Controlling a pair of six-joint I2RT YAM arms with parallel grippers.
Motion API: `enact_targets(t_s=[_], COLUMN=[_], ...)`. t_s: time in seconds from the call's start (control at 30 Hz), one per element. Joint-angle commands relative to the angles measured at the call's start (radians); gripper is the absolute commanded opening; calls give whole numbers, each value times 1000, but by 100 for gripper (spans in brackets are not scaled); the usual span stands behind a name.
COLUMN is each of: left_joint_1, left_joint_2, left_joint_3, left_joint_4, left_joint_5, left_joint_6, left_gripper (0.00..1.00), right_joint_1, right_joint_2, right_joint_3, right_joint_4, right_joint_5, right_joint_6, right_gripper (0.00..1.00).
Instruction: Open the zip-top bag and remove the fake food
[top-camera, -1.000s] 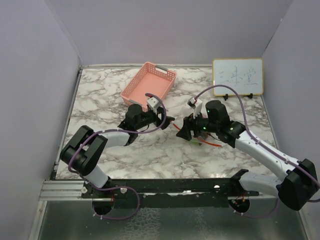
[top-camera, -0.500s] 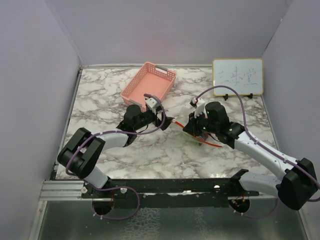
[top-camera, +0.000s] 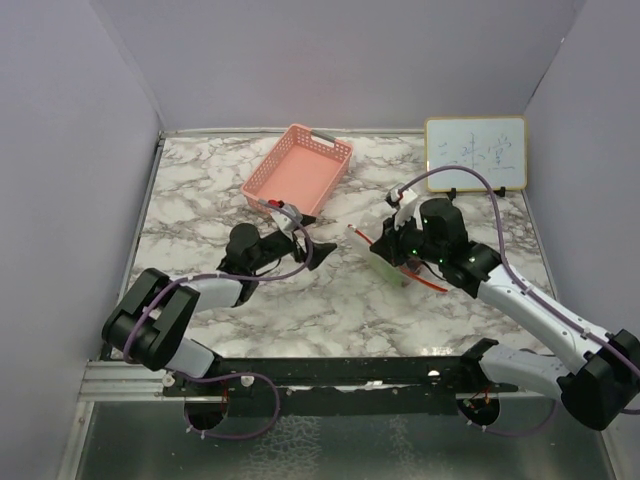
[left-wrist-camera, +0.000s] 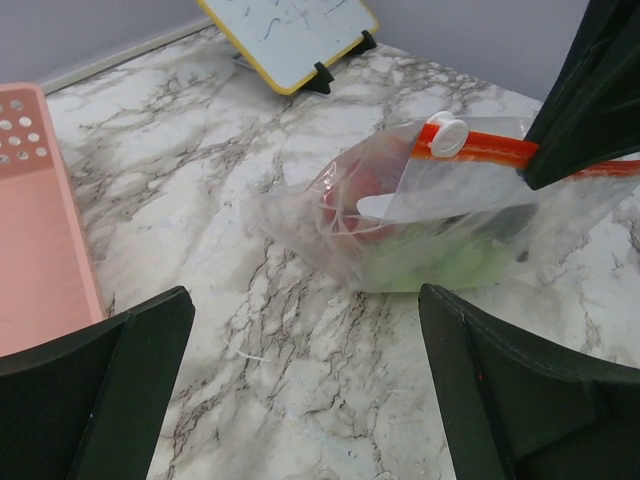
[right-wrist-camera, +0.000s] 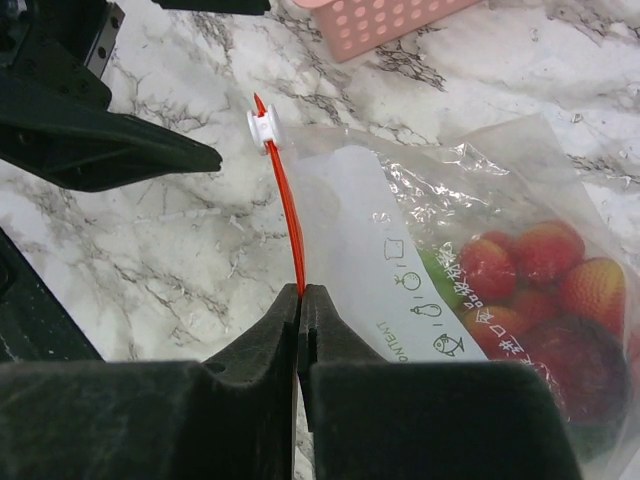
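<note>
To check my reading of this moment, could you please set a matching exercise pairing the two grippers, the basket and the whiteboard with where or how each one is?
Things:
1. left gripper
2. right gripper
3. pink basket
4. whiteboard

Places or states:
A. propped upright at the far right of the table
B. jaws pinched on the red strip of the zip-top bag
C. jaws wide apart, holding nothing
D. lying at the table's far side, left of centre

Pairs: 1-C, 2-B, 3-D, 4-A.
</note>
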Motion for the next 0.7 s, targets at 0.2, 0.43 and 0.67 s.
enact_targets(t_s=[0.2,0.43,0.67], left_joint_1=[2,-8,-14], left_joint_2=[70,158,299], left_joint_3=[79,141,182], left_joint_4=[301,514,717], left_joint_5=[381,543,608], left_joint_6=[-112,-272,-441], left_gripper=[79,76,68], right_joint_1=[4,4,4], right_joint_2=[-54,-54,-53], right_joint_3=[47,57,80], right_joint_4=[-41,-44,-57], right_joint_5=[-57,-86,-99], right_joint_6=[-80,-73,-58], right_gripper=[1,1,1])
